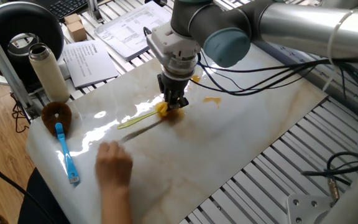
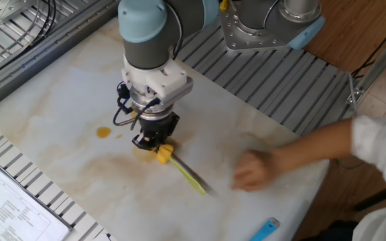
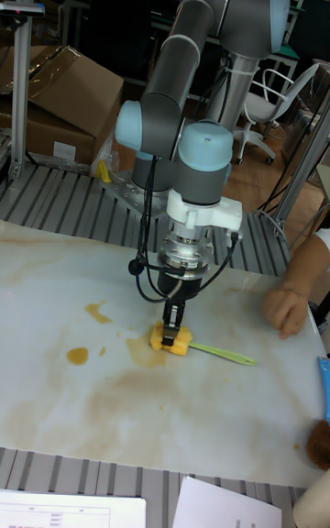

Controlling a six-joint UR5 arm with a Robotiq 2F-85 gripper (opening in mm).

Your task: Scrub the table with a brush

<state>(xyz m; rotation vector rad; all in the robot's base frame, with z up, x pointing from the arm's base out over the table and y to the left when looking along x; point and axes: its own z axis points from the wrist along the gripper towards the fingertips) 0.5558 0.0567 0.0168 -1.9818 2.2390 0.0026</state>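
Robot arm pressing a yellow brush onto a stained marble worktop, scrubbing barely begun.

The gripper point(image 3: 171, 334) points straight down, its jaws closed on the chunky head of the brush point(image 3: 172, 340), which rests on the worktop point(image 1: 241, 149) near its middle; the thin handle sticks out raised off it. Orange-brown stains point(image 3: 79, 355) sit just beside the head and a pale smear spreads around it, so most of the cleaning appears left. A person's hand point(image 2: 252, 171) hovers apart from the handle. A blue-handled brush point(image 1: 64, 149) lies unused at the left end.
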